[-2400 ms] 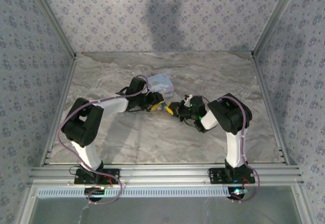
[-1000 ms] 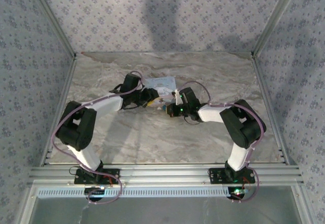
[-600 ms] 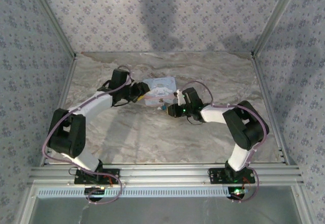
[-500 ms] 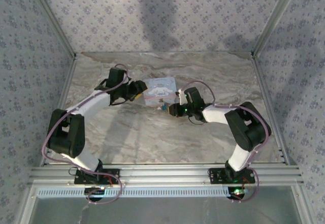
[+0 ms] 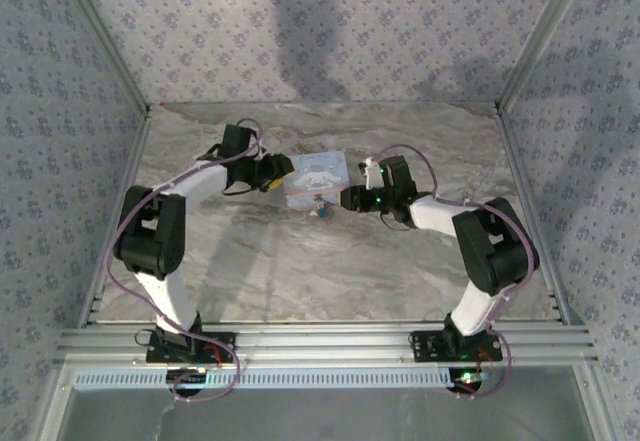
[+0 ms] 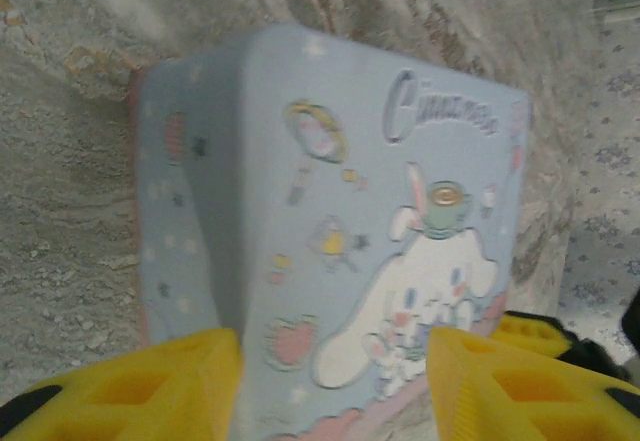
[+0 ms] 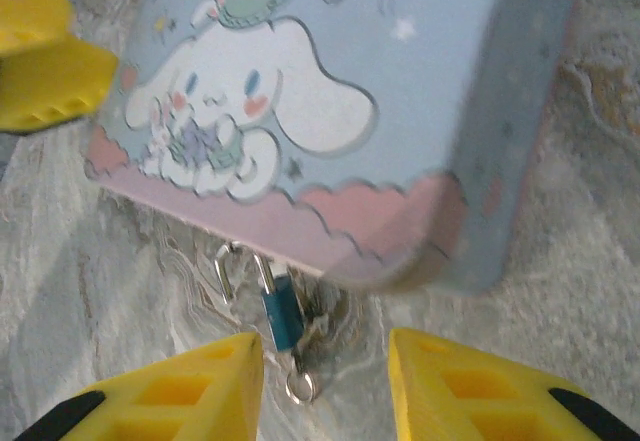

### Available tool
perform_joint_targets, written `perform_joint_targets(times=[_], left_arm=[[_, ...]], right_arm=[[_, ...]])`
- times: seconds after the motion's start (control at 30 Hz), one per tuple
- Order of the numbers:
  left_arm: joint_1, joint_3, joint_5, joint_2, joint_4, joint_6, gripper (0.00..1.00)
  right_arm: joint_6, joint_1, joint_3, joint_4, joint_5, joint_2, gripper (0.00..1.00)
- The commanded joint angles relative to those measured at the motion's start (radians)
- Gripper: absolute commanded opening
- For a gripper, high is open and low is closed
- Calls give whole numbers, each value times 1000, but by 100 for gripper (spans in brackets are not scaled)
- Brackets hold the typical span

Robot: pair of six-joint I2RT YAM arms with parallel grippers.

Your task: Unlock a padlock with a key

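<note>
Your left end effector [image 6: 335, 391] and right end effector [image 7: 325, 391] have drawn apart, both open. The padlock [image 7: 278, 316] lies just beside the tin [image 5: 317, 176].

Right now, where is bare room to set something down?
Free: the broad marble of the table between the tin and the arm bases, and the strip behind the tin toward the back wall. Crowded: around the tin, with the left gripper and right gripper at its sides and the padlock at its near edge.
</note>
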Motion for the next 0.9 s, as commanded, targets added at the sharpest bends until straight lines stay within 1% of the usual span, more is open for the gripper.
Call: perform_joint_targets(times=[0.0, 0.07, 0.17, 0.4, 0.53, 0.63, 0.73, 0.87], left_arm=[[-17, 27, 30, 28, -22, 26, 51], [-22, 16, 15, 36, -34, 26, 47], [-29, -28, 1, 34, -29, 11, 44], [-50, -124, -21, 2, 0, -17, 44], [-54, -152, -27, -14, 15, -32, 44], [-55, -151, -34, -17, 15, -36, 44], [-56, -149, -34, -17, 15, -37, 44], [-57, -148, -34, -18, 14, -36, 44]], right_arm=[[-23, -14, 56, -12, -47, 41, 37], [-34, -20, 83, -23, -45, 62, 37], [-33, -36, 121, -14, -68, 102, 37], [-55, -58, 188, -13, -85, 167, 38], [-21, -80, 130, 22, -87, 114, 38], [48, -82, 48, 89, -112, 58, 39], [136, -65, -26, 180, -138, 39, 39], [228, -30, -88, 291, -142, 57, 40]])
